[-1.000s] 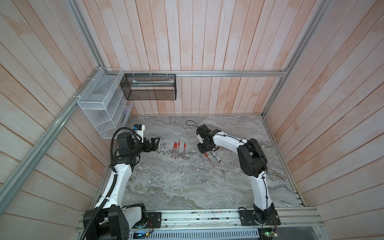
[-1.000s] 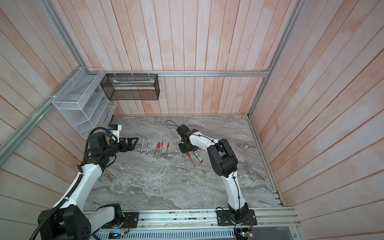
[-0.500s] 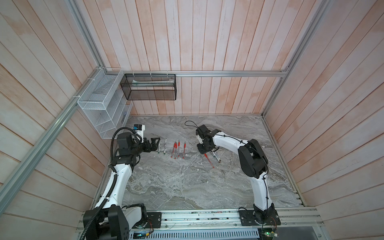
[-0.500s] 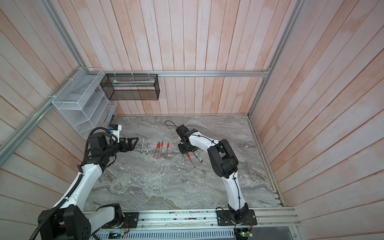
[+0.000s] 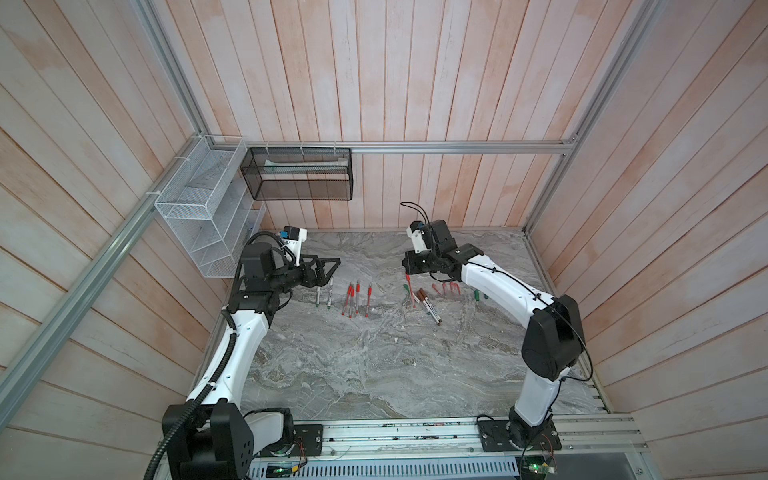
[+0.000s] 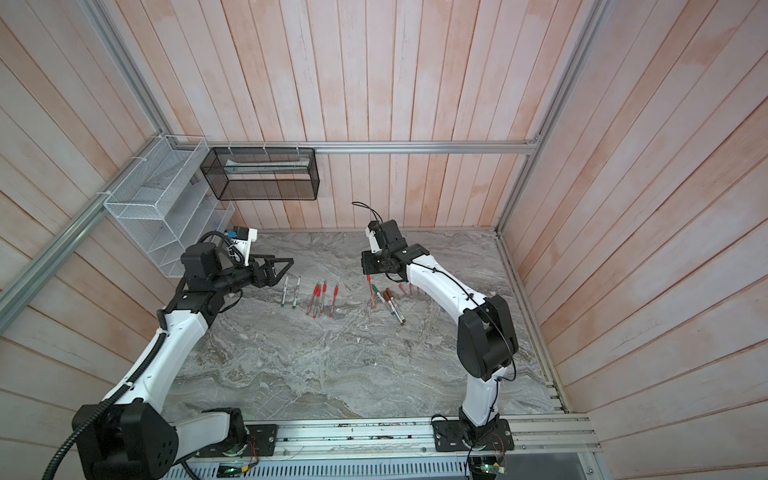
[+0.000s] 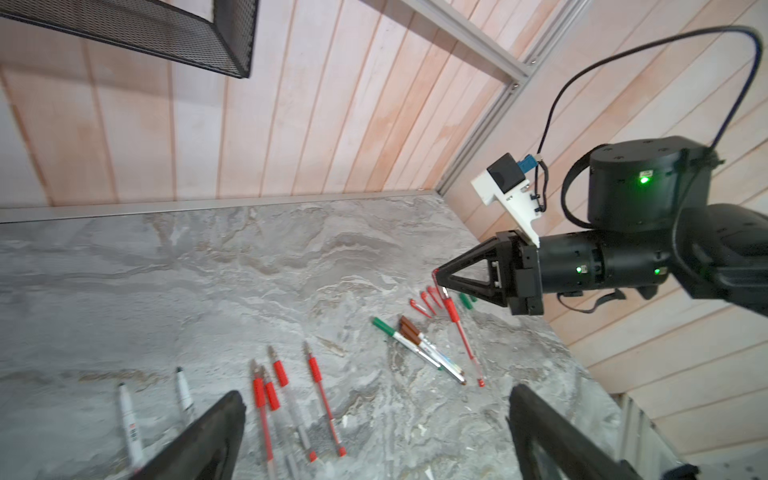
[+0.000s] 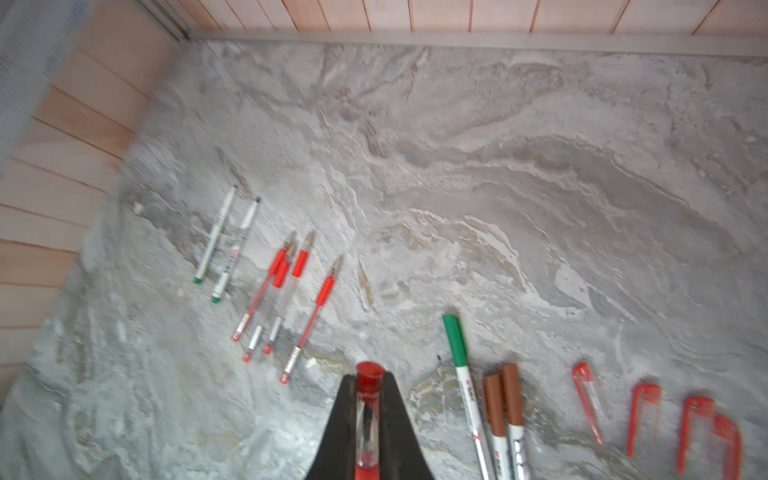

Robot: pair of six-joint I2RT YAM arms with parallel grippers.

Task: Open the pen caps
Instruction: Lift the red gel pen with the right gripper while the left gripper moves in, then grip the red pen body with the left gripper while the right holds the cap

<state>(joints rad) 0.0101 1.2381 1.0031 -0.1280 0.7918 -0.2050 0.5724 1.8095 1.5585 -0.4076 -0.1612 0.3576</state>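
Observation:
My right gripper [image 8: 369, 386] is shut on the capped end of a red pen [image 7: 459, 328]. The pen hangs slanted below it, with its lower end near the marble. In both top views this gripper [image 5: 408, 274] [image 6: 368, 275] is above a green-capped marker [image 8: 455, 340] and two brown-capped markers [image 8: 503, 395]. Loose red pen caps [image 8: 640, 415] and green caps [image 5: 476, 294] lie further right. My left gripper [image 5: 330, 272] [image 7: 374, 392] hovers open and empty over two white markers [image 5: 323, 293].
Several uncapped red pens [image 5: 355, 298] lie in a row at mid-table. A white wire rack [image 5: 208, 216] and a black mesh basket [image 5: 299, 174] hang on the back-left walls. The marble table [image 5: 374, 374] is bordered by aluminium rails.
My right gripper has risen and taken the red pen's capped end up off the table. The left arm has also moved.

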